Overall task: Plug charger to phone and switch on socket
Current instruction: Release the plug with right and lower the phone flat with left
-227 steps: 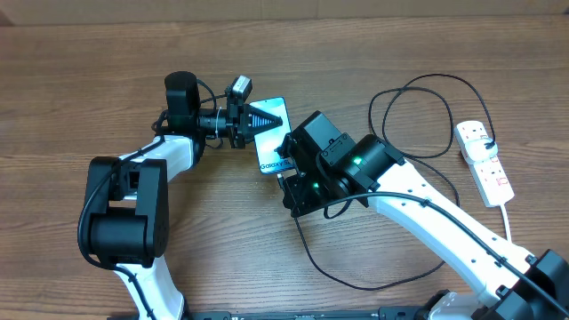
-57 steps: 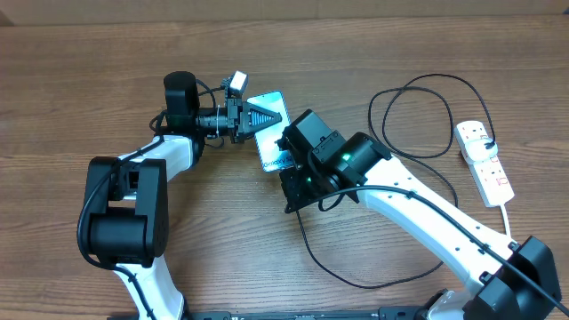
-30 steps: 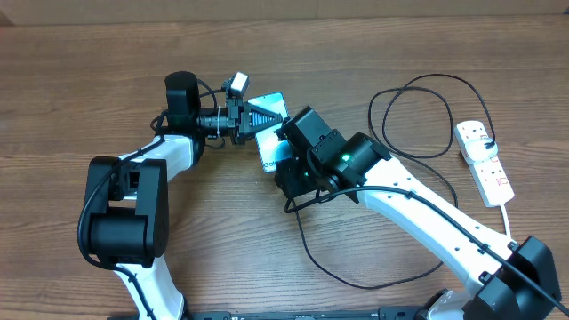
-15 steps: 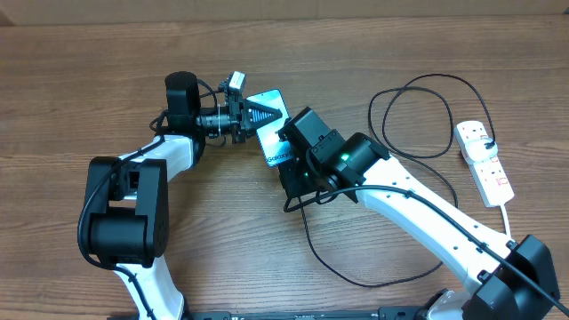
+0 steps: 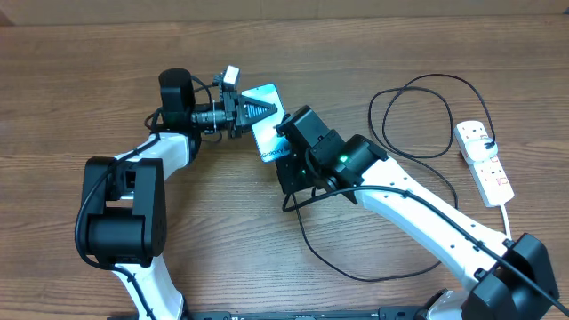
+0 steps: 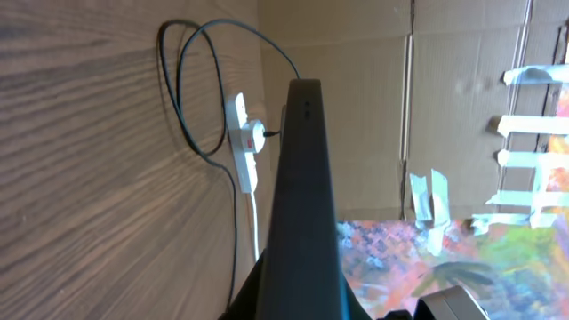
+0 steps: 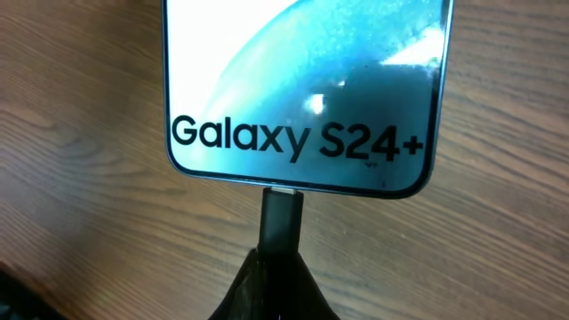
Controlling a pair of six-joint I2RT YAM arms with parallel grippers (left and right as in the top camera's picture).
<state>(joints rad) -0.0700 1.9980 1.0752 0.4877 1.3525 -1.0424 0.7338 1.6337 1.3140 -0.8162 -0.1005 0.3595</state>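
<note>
The phone [image 5: 265, 133], light blue screen reading "Galaxy S24+" [image 7: 298, 89], is held off the table. My left gripper [image 5: 253, 110] is shut on its top end; the left wrist view shows the phone edge-on [image 6: 300, 204]. My right gripper [image 7: 281, 267] is shut on the charger's plug tip [image 7: 281, 218], which sits at the port in the phone's bottom edge. The black charger cable [image 5: 356, 276] loops across the table to a white adapter in the socket [image 5: 484, 164], a white power strip with red switches at the far right. It also shows in the left wrist view [image 6: 244, 147].
The power strip's thick white cord [image 5: 508, 218] runs toward the front right. A cable loop [image 5: 413, 116] lies left of the strip. Cardboard walls [image 6: 373, 107] stand behind the table.
Both grippers and the phone have shifted slightly up and left. The phone has tilted more, and the plug tip stays at its bottom edge.
</note>
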